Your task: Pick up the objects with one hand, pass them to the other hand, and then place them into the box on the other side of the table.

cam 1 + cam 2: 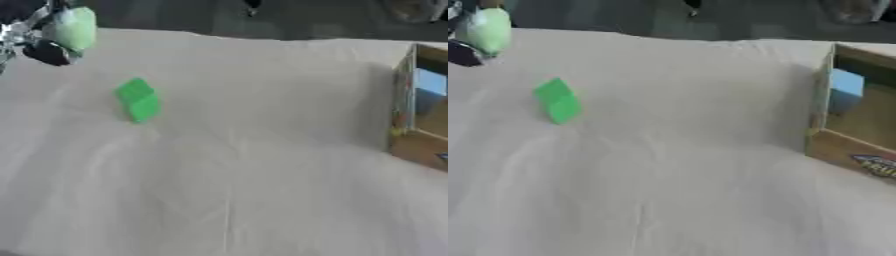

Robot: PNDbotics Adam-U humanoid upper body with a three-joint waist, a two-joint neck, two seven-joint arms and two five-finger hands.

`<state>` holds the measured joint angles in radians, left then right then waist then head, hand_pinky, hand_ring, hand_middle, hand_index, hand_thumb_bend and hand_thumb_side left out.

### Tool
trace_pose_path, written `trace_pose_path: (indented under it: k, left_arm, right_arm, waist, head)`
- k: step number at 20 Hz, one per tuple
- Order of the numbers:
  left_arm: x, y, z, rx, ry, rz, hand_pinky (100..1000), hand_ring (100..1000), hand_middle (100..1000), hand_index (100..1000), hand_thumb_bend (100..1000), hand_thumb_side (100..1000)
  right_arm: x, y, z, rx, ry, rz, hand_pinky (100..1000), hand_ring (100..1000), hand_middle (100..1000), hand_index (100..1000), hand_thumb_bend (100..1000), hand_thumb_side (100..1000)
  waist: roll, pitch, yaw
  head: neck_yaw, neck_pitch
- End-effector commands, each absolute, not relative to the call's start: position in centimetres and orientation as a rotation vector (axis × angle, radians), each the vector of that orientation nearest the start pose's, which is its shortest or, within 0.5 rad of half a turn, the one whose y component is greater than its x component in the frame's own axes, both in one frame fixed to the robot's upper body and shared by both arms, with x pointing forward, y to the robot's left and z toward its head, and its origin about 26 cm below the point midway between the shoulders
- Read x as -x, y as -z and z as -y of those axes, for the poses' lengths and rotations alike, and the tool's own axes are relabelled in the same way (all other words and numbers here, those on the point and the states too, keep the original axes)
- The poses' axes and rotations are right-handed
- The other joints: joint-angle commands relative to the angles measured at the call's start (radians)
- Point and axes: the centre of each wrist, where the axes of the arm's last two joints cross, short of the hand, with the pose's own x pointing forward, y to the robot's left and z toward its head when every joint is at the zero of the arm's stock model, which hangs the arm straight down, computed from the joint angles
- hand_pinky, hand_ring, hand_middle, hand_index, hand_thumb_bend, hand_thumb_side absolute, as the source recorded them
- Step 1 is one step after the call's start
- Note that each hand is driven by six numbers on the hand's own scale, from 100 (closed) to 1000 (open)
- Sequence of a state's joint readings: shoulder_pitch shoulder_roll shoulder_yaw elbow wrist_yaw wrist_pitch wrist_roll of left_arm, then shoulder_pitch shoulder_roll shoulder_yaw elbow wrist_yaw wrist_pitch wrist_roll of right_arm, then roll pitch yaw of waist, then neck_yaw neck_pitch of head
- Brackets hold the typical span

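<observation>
White cloth covers the surface (262,200). Relative to the cardboard box (859,150), a blue block (846,90) already lies inside; a green block (137,100) waits well left; farther left, the left hand (39,47) clasps a pale green object (74,27), handover pending.

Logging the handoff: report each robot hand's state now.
Left robot hand: shut on the pale green object, upper left.
Right robot hand: not in view.

The cardboard box (859,115) is cut off by the right edge. Far left of it, the left hand (48,50) is blurred and partly cropped; its fingers are unreadable.
</observation>
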<state>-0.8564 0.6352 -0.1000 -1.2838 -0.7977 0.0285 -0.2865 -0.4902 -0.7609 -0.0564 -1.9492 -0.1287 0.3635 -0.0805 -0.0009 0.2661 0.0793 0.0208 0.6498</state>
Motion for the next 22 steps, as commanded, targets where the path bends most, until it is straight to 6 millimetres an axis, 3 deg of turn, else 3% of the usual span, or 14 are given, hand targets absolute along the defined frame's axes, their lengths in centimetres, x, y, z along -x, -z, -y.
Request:
trace_pose_path:
  k: [1, 4, 7, 11, 16, 22]
  left_arm:
    - [-40.9, -28.9, -29.3, -1.143, 1.144, 1.781, 609, 587, 531, 545, 100, 100]
    - [-35.9, -29.5, -25.2, -0.901, 1.025, 1.957, 608, 587, 531, 546, 100, 100]
    - [-33.9, -28.8, -22.4, -0.774, 0.997, 1.995, 604, 583, 528, 546, 100, 100]
    - [-33.4, -27.5, -20.3, -0.727, 0.966, 2.046, 604, 581, 528, 547, 100, 100]
    - [-33.4, -26.0, -18.9, -0.71, 0.916, 2.126, 597, 577, 525, 547, 100, 117]
    - [-33.7, -24.3, -17.9, -0.726, 0.809, 2.181, 594, 573, 523, 549, 100, 143]
  right_arm:
    - [-29.2, -32.4, 30.9, 0.58, -0.546, 2.115, 981, 979, 845, 925, 100, 390]
    - [-29.3, -33.0, 29.8, 0.539, -0.668, 2.144, 974, 975, 843, 920, 100, 380]
    - [-29.5, -33.8, 27.9, 0.481, -0.882, 2.18, 959, 967, 841, 909, 100, 374]
    - [-29.6, -34.6, 25.2, 0.432, -1.147, 2.181, 950, 958, 836, 900, 123, 384]
    - [-29.7, -35.0, 22.5, 0.414, -1.347, 2.171, 942, 947, 829, 888, 164, 380]
    - [-29.7, -34.7, 19.9, 0.384, -1.413, 2.145, 944, 948, 829, 891, 157, 411]
  waist:
    - [0.001, -0.031, 0.004]
    - [0.0, -0.036, 0.003]
    - [-0.005, -0.041, 0.002]
    - [-0.011, -0.044, 0.003]
    - [-0.017, -0.045, 0.006]
    - [-0.02, -0.048, 0.006]
  head:
    - [-0.016, 0.003]
    - [-0.015, -0.002]
    - [-0.014, -0.004]
    - [-0.016, -0.003]
    - [-0.021, -0.003]
    - [-0.028, 0.0]
